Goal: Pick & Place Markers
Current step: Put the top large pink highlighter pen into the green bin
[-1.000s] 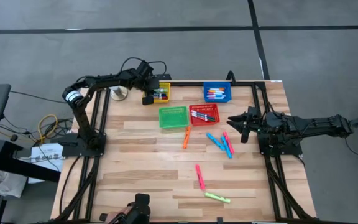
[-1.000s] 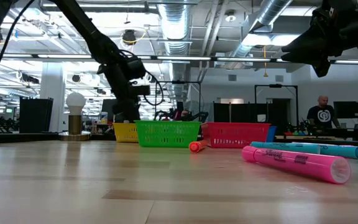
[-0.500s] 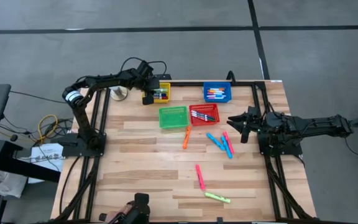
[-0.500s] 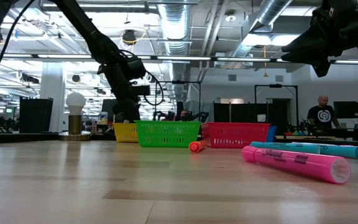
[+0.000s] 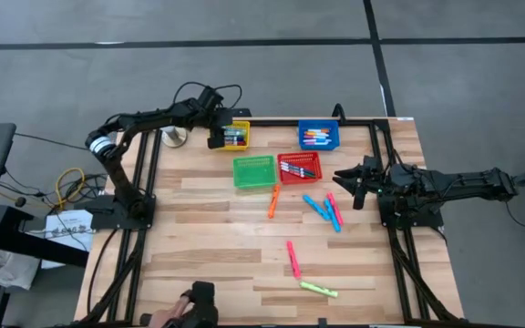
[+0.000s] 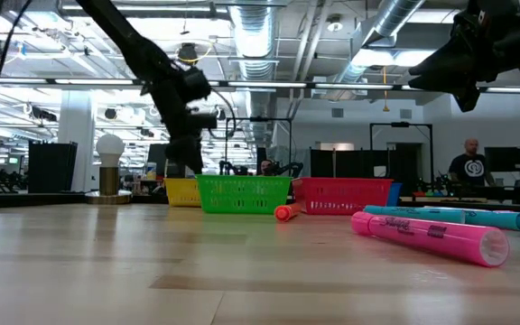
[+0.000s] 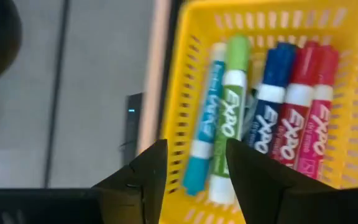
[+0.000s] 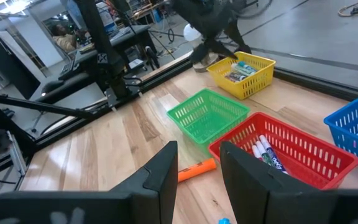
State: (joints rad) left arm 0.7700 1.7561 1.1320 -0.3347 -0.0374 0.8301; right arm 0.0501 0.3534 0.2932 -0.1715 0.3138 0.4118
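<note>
My left gripper (image 5: 217,138) (image 7: 196,149) hangs open just over the yellow basket (image 5: 237,136) at the table's far left. Several markers (image 7: 263,121) lie side by side in it: teal, green, blue, red and pink. Nothing is between its fingers. My right gripper (image 5: 349,180) (image 8: 197,152) waits open above the table's right side. Loose markers lie flat on the wood: an orange one (image 5: 273,202), blue ones (image 5: 315,207), a pink one (image 5: 334,210), another pink one (image 5: 293,258) and a yellow-green one (image 5: 318,290).
A green basket (image 5: 254,171) and a red basket (image 5: 299,167) holding markers stand mid-table. A blue basket (image 5: 318,136) holding markers stands at the far edge. A white round object (image 5: 175,137) sits beside the left arm. A person (image 6: 468,164) stands far behind the table.
My left gripper has risen a little over the yellow basket and its wrist has tipped. The markers on the table and my right arm have kept still.
</note>
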